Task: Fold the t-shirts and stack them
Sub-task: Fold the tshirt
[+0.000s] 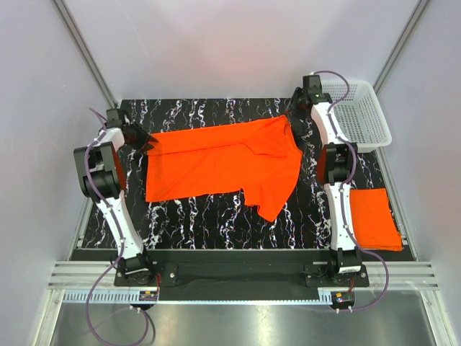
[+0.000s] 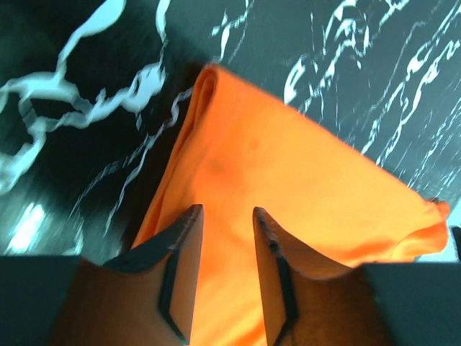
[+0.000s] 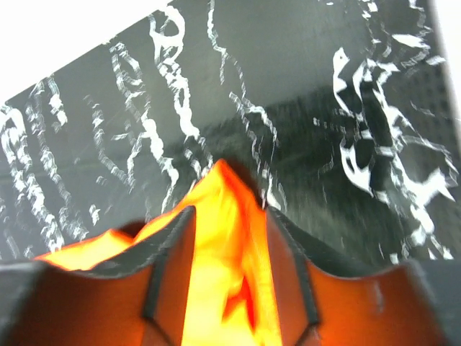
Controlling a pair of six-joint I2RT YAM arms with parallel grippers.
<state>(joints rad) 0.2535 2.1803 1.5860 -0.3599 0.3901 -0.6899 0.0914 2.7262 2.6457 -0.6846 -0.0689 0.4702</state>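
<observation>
One orange t-shirt [image 1: 216, 162] lies spread flat across the black marbled mat [image 1: 209, 220], one sleeve pointing toward the near side. My left gripper [image 1: 148, 142] is at its left edge. In the left wrist view that gripper [image 2: 227, 209] stands open, with the shirt's cloth [image 2: 288, 180] lying flat under the gap. My right gripper [image 1: 292, 109] is at the shirt's far right corner. In the right wrist view it [image 3: 229, 209] is open, and a raised ridge of the cloth [image 3: 216, 198] stands between its fingers. A second t-shirt [image 1: 373, 220] lies folded at the near right.
A white mesh basket [image 1: 364, 115] stands at the far right corner, just behind the right arm. Metal frame rails run along both sides. The mat's far edge [image 3: 86, 79] is close beyond the right gripper.
</observation>
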